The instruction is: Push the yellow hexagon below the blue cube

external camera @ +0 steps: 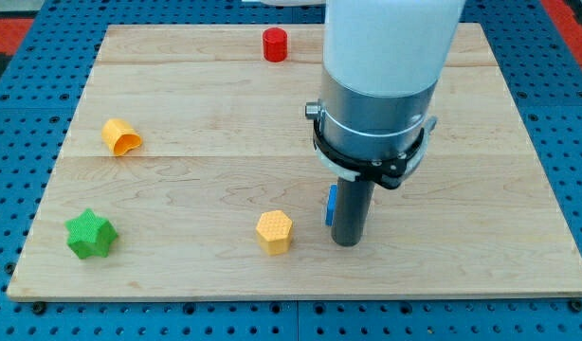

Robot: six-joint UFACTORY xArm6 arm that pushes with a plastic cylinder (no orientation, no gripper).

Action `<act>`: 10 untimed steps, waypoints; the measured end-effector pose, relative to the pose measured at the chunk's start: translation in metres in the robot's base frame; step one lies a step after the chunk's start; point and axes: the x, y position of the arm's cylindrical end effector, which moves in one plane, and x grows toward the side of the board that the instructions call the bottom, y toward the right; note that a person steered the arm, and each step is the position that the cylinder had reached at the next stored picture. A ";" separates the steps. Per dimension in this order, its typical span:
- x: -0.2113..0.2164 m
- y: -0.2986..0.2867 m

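1. Five blocks lie on the wooden counter (177,170).
2. No pincer shows; the arm ends in a dark rod, so no pincer state can be told. My tip (346,243) rests on the counter at about 5 o'clock from its middle.
3. Blue cube (331,205) is mostly hidden behind the rod, touching it at the rod's 9 o'clock.
4. Yellow hexagon (274,231) sits near my tip, at its 9 o'clock, apart from it.
5. Green star (89,235) at 8 o'clock, orange block (121,137) at 10, red cylinder (275,44) at 12.
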 end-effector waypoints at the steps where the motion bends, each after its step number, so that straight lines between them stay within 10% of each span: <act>1: -0.020 -0.003; 4: -0.067 -0.008; 7: 0.065 -0.013; 8: 0.055 -0.103; 10: 0.000 -0.081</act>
